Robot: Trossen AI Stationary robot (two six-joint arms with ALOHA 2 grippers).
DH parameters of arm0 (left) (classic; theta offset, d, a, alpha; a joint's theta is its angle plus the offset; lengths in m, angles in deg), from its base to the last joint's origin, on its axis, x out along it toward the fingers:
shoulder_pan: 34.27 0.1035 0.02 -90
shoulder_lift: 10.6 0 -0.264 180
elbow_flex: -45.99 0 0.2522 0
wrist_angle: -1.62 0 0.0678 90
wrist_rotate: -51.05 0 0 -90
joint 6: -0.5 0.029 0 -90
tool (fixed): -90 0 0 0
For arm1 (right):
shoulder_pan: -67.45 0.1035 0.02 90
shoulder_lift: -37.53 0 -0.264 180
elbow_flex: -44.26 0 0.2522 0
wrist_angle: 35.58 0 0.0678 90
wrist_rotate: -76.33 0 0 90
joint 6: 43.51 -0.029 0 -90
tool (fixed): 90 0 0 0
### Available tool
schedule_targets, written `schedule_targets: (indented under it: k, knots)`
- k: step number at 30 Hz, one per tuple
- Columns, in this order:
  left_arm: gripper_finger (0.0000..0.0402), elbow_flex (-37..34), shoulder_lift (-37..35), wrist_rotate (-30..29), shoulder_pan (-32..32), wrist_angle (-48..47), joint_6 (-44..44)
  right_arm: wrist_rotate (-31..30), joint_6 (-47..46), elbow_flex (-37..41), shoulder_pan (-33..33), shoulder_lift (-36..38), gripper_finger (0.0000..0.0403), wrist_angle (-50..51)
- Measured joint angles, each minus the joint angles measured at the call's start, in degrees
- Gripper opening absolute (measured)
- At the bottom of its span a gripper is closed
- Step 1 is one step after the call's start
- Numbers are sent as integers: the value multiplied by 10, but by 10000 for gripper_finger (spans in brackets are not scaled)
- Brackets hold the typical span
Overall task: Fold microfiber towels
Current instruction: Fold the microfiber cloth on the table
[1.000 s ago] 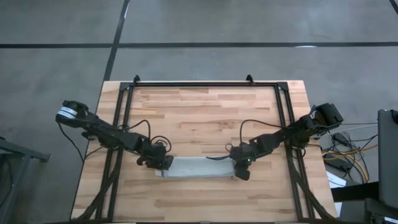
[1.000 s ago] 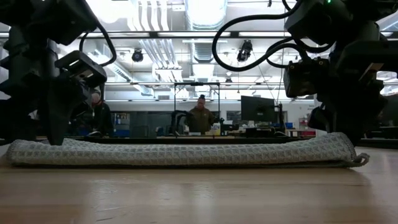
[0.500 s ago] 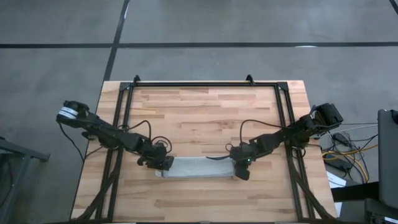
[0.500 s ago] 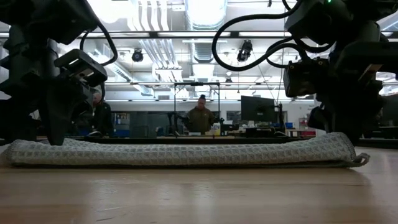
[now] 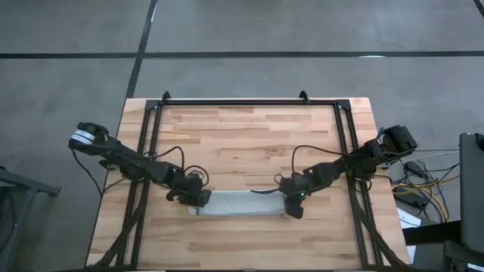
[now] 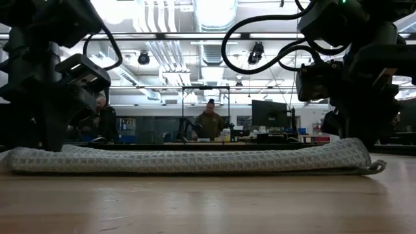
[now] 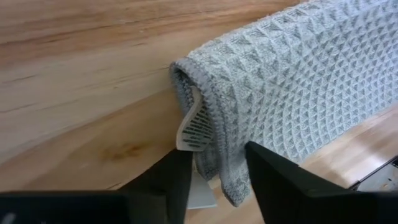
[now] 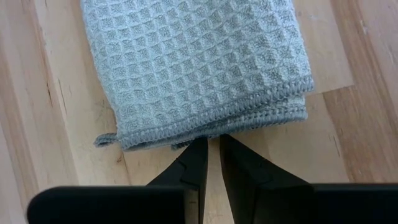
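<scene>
Low on the wooden table [image 5: 249, 143], slightly below the middle of the high view, the microfiber towel [image 5: 240, 204] lies folded into a long narrow strip running left to right. At its left end sits the left gripper [image 7: 216, 163], fingers parted with the folded corner and the white tag [image 7: 194, 127] between them, not visibly pinched. At the strip's right end sits the right gripper [image 8: 211, 155], fingers nearly together with only a thin gap, tips just at the towel's hemmed edge, pinching it. Beyond the table, people [image 6: 209, 123] stand in the room.
</scene>
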Motion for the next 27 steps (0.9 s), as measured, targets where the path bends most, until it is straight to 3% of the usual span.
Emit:
schedule_targets:
  k: [8,15,27]
  knots:
    - [63,-1,1,-5,0,1,13,0,13,0,0,0,43,0]
    - [11,-1,1,-14,0,17,15,0,13,0,0,0,43,0]
    - [3,-1,2,-20,0,40,16,0,11,0,0,0,43,0]
